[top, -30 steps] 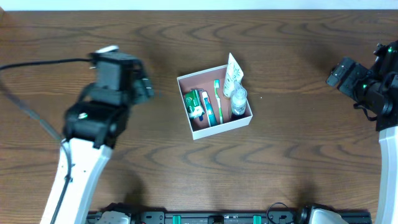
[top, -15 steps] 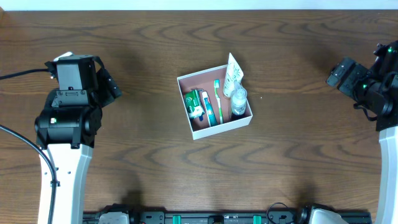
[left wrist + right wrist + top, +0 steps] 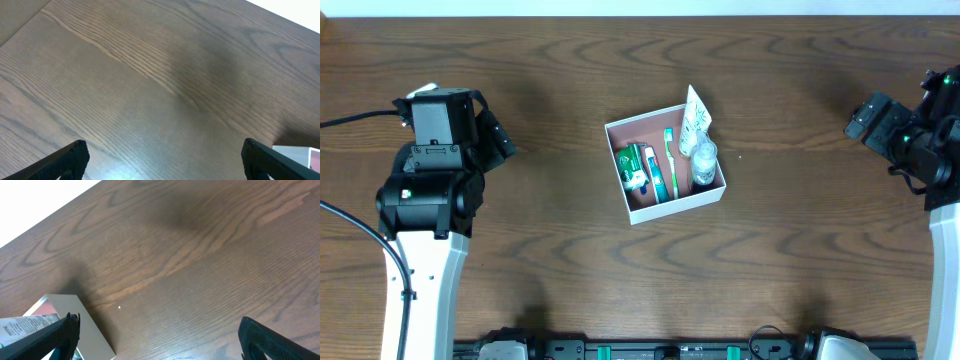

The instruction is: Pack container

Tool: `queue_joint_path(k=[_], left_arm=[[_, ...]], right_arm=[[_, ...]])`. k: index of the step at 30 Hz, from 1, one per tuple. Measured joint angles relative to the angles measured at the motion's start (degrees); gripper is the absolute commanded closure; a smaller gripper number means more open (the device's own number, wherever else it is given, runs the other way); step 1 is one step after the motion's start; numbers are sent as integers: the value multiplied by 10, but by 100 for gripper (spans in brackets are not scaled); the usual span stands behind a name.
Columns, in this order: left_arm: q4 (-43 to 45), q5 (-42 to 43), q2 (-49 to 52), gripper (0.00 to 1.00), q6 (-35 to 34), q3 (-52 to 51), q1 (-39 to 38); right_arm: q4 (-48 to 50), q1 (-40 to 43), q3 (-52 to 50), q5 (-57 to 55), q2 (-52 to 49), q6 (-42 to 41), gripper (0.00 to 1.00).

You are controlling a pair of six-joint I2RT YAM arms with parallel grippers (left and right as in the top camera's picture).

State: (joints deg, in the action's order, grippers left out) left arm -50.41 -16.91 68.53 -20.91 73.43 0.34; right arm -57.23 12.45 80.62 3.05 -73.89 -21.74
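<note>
Both the left tool (image 3: 162,150) and right tool (image 3: 157,325) stand wide and empty. We note the left has withdrawn leftward from the container (image 3: 675,205), which sits mid-way across the bench (image 3: 800,270) with toiletries (image 3: 672,160) inside; we judge packing complete.

The dark brown wooden desk (image 3: 770,250) is smooth, with wavy grain lines and a soft, dull shine. The square white cardboard box (image 3: 675,208) looks matt, like thick paper, and its pink-brown inside is dull too. In it, the green-and-white packet (image 3: 632,165) looks a bit shiny, the thin green toothbrush (image 3: 672,165) looks like smooth plastic, and the small see-through bottle (image 3: 703,158) is clear. The left end effector (image 3: 164,155) and right end effector (image 3: 157,332) have black fingers (image 3: 70,160) that look like matt plastic.
</note>
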Motion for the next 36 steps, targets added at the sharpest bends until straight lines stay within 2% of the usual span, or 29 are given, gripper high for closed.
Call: queue_joint_path(k=[5, 9, 13, 19, 23, 28, 36], left_arm=[[-2, -1, -6, 2, 1, -1, 1], [2, -3, -61, 2, 2, -36, 3], [19, -7, -145, 2, 2, -124, 3], [87, -9, -265, 2, 2, -319, 3], [93, -9, -373, 2, 2, -427, 3], [93, 0, -470, 2, 2, -514, 3], [89, 22, -522, 2, 2, -585, 3]], right_arm=[[0, 0, 0, 0, 0, 0, 1], [0, 0, 0, 0, 0, 0, 1], [0, 0, 0, 0, 0, 0, 1], [0, 0, 0, 0, 0, 0, 1], [0, 0, 0, 0, 0, 0, 1], [0, 0, 0, 0, 0, 0, 1], [0, 0, 0, 0, 0, 0, 1]])
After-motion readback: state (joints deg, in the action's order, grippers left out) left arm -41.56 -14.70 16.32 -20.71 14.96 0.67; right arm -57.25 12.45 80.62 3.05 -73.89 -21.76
